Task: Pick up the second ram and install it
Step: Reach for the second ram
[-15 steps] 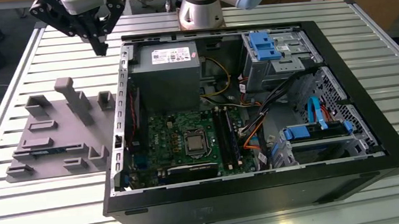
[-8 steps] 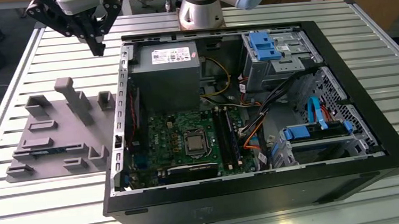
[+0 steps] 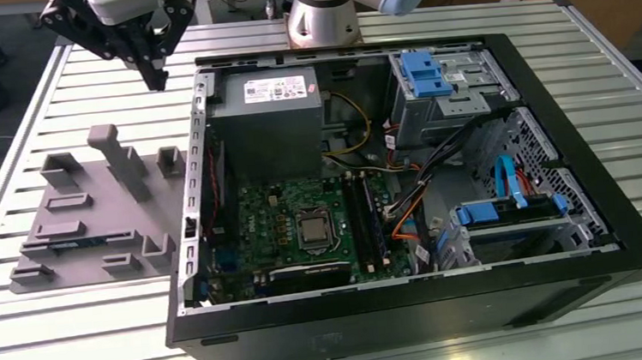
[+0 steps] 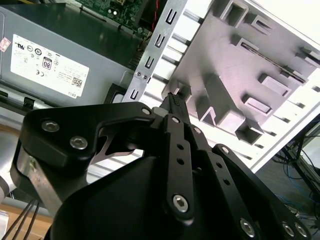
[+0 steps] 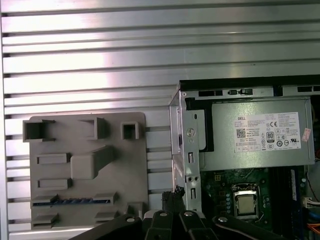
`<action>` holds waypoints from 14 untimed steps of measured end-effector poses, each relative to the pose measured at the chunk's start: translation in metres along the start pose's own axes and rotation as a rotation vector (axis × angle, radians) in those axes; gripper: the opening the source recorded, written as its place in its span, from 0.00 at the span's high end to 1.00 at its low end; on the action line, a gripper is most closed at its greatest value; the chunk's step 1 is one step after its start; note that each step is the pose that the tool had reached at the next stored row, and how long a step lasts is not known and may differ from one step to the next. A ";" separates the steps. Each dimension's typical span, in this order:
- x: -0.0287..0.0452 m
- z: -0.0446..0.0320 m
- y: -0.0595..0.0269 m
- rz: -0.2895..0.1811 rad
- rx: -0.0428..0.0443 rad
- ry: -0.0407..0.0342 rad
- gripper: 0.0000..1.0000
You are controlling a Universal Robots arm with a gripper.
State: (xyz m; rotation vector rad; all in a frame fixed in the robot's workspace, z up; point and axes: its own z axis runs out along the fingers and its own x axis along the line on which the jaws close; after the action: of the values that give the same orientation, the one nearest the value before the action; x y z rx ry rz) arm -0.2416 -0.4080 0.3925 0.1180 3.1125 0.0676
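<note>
the gripper (image 3: 157,72) hangs above the far edge of the slatted table (image 5: 100,50), just beyond the far left corner of the open computer case (image 3: 423,309) on the exterior view's left. its fingers are pressed together to a point and carry nothing. the second ram (image 5: 70,201) lies well apart from it, seated on edge in a long slot on the near side of the grey fixture plate (image 3: 80,177), which sits left of the case. judging from this, the step in hand is the reach for the stick. to do it well, the fingers likely have to spread first. then they should line up square to the stick's flat faces, come straight down and clear the tall grey posts. the grip belongs on the bare board faces near the middle, so the stick lifts level and does not jam in its slot. the ram is a thin, rigid blue board, and only its top edge shows. the plate looks like matte moulded plastic with blocky pockets and ribs. the table is ridged bright metal, and the case has black painted walls over a perforated steel frame. inside lie the green motherboard (image 3: 266,210), a dull grey power supply (image 3: 265,120) and the narrow black memory slots (image 3: 361,215).
</note>
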 end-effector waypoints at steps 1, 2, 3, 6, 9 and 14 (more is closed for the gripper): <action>0.0004 0.0000 -0.0004 0.000 0.0000 0.0000 0.89; 0.0010 0.0000 -0.0009 0.000 0.0000 0.0000 0.89; 0.0017 -0.0001 -0.0013 0.000 0.0000 0.0000 0.89; 0.0044 -0.0002 -0.0024 0.000 -0.0001 -0.0001 0.89; 0.0089 -0.0003 -0.0030 0.000 0.0000 0.0000 0.89; 0.0198 -0.0007 -0.0040 0.000 0.0000 0.0000 0.89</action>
State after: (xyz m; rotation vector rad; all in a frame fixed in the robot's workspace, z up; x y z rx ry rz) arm -0.2616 -0.4105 0.3925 0.1180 3.1125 0.0676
